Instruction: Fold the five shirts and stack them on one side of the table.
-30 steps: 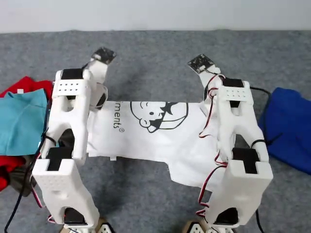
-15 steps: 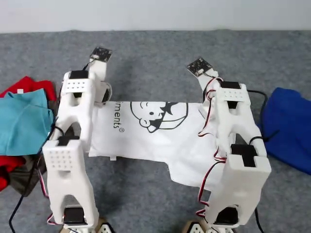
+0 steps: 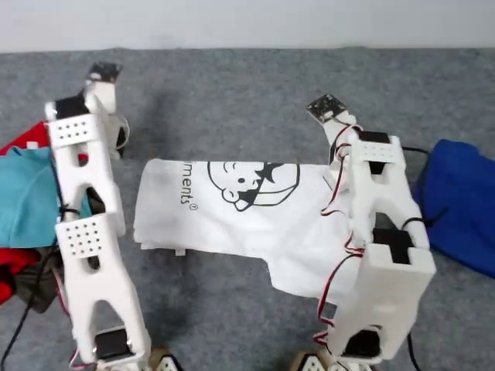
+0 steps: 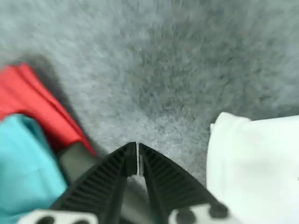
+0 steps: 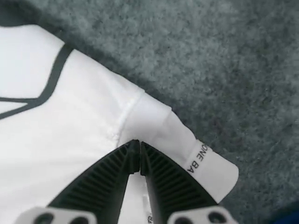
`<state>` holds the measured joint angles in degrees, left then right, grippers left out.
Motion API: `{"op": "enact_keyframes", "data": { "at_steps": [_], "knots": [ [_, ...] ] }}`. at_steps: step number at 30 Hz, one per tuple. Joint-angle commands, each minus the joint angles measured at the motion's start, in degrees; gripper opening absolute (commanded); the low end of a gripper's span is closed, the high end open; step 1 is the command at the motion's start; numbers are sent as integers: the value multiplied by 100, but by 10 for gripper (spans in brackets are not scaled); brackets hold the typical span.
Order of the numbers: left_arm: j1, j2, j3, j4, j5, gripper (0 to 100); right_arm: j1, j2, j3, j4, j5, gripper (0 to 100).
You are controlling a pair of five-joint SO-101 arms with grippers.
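A white shirt (image 3: 232, 224) with a black cartoon print lies partly folded in the middle of the grey carpet. My left gripper (image 4: 138, 161) is shut and holds nothing. It hovers over bare carpet between the white shirt's edge (image 4: 252, 158) and a red shirt (image 4: 28, 98). In the high view the left gripper (image 3: 117, 137) sits under its arm, beside the pile at the left. My right gripper (image 5: 139, 153) is shut, with its tips over the white shirt's corner (image 5: 154, 121). No fabric shows pinched between them.
At the left edge lies a pile with a red shirt (image 3: 31, 137), a teal shirt (image 3: 27, 201) and a dark garment (image 3: 35, 286). A blue shirt (image 3: 464, 201) lies at the right. Grey carpet (image 3: 232, 100) is bare beyond the white shirt.
The left arm has swung left, off the white shirt's left edge and towards the pile. The right arm has barely moved. The white shirt lies as before.
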<state>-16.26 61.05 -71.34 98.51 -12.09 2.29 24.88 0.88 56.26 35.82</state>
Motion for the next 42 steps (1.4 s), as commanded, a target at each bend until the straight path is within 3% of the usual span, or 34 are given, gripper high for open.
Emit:
{"op": "enact_keyframes", "data": {
  "at_steps": [1, 7, 13, 32, 42],
  "knots": [
    [360, -105, -690, 193, -53, 16, 40, -84, -237, -40, -44, 9],
    [1125, 211, -523, 35, 18, 19, -4, -84, -246, 127, -44, 9],
    [1196, 932, -532, -141, 281, 19, 31, -84, -246, 127, -44, 9],
    [149, 1002, -576, 211, 273, 16, 338, -84, -246, 207, -9, 9],
    [255, -527, -549, 211, 308, 16, 382, -75, -246, 207, 0, 9]
  ]
}}
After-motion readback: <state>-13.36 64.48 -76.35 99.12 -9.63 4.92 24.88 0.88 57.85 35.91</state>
